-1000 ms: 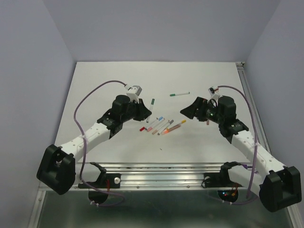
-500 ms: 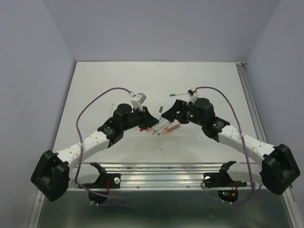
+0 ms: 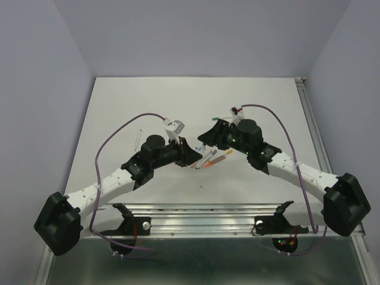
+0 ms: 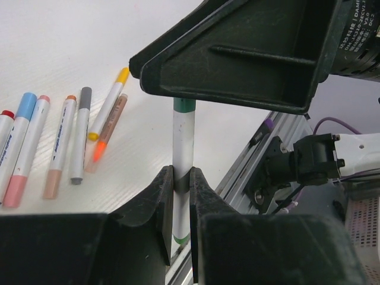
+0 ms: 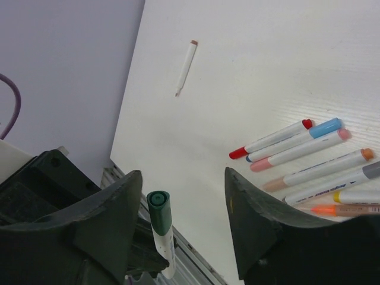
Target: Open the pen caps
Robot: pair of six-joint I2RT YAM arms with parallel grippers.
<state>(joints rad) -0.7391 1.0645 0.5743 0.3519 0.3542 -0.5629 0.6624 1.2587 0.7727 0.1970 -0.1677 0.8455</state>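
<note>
Your left claw is clamping the pen barrel, pointing its green cap lengthwise into your right claw, which is gaping apart, seemingly not touching it.

Left hand black. Pen in it: white barrel, green cap, green tail band. Right hand black. Worktop white. Pens beside left hand: white barrels, bluish lettering; red cap, blue cap, pink cap, peach cap, grey cap, yellow cap. Brown pen: orange tip. Cable purple.
</note>
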